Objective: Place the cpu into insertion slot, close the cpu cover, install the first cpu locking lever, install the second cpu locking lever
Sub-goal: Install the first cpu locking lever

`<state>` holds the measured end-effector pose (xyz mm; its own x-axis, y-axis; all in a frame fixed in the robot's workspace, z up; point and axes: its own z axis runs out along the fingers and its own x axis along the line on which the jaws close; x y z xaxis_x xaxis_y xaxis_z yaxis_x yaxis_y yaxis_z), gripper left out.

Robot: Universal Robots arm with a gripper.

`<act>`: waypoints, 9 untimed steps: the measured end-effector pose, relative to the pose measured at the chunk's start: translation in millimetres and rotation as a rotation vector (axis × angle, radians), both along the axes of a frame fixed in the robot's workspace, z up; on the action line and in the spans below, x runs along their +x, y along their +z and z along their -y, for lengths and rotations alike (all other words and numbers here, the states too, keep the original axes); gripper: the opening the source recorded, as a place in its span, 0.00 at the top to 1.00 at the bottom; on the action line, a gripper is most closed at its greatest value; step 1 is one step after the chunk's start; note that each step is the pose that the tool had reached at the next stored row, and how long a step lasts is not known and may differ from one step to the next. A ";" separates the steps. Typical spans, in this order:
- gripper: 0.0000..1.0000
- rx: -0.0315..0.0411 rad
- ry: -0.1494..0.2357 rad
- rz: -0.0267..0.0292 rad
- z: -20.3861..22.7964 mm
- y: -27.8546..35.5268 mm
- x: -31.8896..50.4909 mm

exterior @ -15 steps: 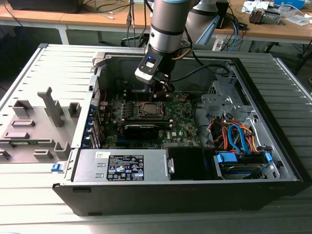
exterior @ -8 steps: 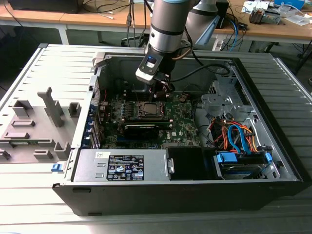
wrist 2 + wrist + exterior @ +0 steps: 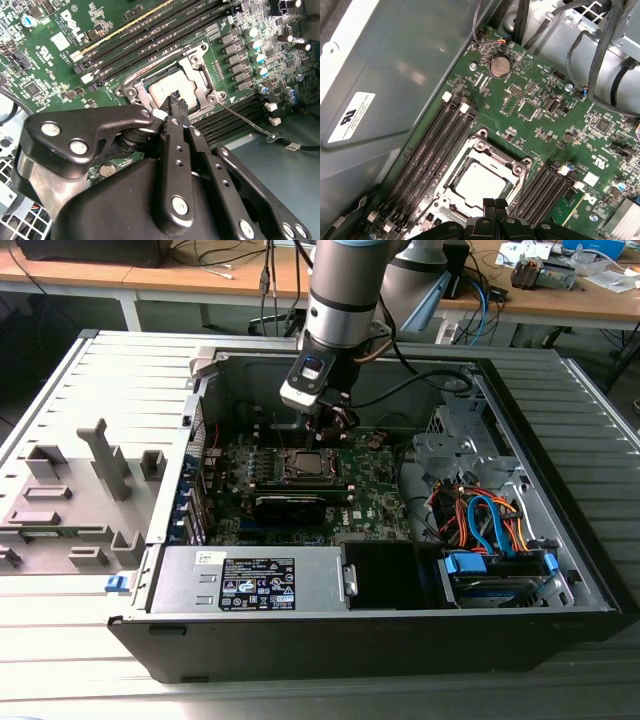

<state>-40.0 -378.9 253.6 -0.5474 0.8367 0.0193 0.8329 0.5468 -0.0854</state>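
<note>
The gripper (image 3: 175, 98) is hovering low over the slot (image 3: 305, 466) inside the open case (image 3: 300, 650). Its two black fingers (image 3: 176, 150) are pressing together into a narrow point, with nothing visible between them. In the second wrist view the tip is covering one edge of the cpu (image 3: 166, 89). Whether it is touching the metal or hanging just above cannot be told.

The cpu is lying in the slot, its pale grey top showing through the window of the cover (image 3: 196, 64). The cover is lying flat over it on the green board (image 3: 540, 125).

A thin wire lever (image 3: 245, 119) is running out from one corner of the cover, slanting across the memory slots (image 3: 150, 35). Its hooked end is lying well apart from the cover, near the board's edge. How it is seated at the cover end is hard to make out.

In both wrist views the gripper's black body is hiding the near side of the slot, so that side of the cover is being cut off.

In the exterior view the arm (image 3: 345, 290) is leaning in over the case and blocking the board behind the slot. There the cpu is small but can be made out. A long black card (image 3: 290, 505) is sitting just beside the slot.
</note>
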 end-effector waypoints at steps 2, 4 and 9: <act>0.89 0.0000 0.009 0.0000 0.0 0.0 0.0; 0.89 0.0000 0.015 0.0000 0.0 0.0 0.0; 0.89 0.0000 0.036 0.0000 0.0 0.0 0.0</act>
<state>-40.0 -378.9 253.5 -0.5771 0.8164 0.0193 0.8126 0.5765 -0.0854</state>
